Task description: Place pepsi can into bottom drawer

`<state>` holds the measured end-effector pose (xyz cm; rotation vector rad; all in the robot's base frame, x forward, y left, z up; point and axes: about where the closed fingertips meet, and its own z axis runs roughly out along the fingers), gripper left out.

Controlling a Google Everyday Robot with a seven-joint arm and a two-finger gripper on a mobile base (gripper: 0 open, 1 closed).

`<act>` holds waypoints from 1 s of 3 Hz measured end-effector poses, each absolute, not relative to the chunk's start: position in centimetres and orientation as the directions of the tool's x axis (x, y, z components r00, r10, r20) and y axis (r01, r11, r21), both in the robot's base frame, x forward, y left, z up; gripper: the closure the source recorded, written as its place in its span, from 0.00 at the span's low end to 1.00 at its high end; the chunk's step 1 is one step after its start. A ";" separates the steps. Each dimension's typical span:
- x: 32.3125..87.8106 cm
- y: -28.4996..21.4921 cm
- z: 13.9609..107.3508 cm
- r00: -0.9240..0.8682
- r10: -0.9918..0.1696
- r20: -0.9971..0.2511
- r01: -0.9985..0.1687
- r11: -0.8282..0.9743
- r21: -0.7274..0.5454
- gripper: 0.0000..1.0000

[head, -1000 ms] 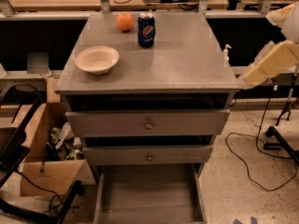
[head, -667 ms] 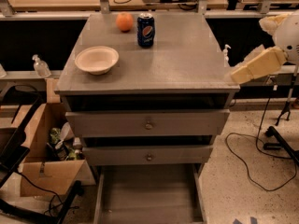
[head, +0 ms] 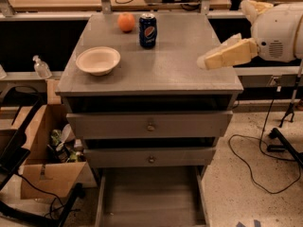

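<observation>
Dark blue pepsi can — red-white-blue logo, cream tool above grey cabinet top, right side

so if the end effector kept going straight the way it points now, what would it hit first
Likely bare cabinet top: the end effector, over the top's right side, points left and slightly down. The white bowl and pepsi can lie farther back, off that line. Its height is unclear.

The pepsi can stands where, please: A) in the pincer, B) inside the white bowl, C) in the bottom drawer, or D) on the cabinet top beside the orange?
D: the pepsi can stands on the cabinet top beside the orange; the pincer hovers at the top's right side, away from it.
</observation>
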<state>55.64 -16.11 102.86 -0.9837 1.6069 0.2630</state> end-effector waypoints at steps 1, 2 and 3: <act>55.6 -15.9 102.9 0.030 -0.450 -0.892 -0.712 0.617 -0.335 0.00; 56.7 -15.3 102.3 0.036 -0.375 -0.926 -0.711 0.641 -0.287 0.00; 61.7 -14.0 100.8 0.036 -0.249 -0.968 -0.699 0.685 -0.203 0.00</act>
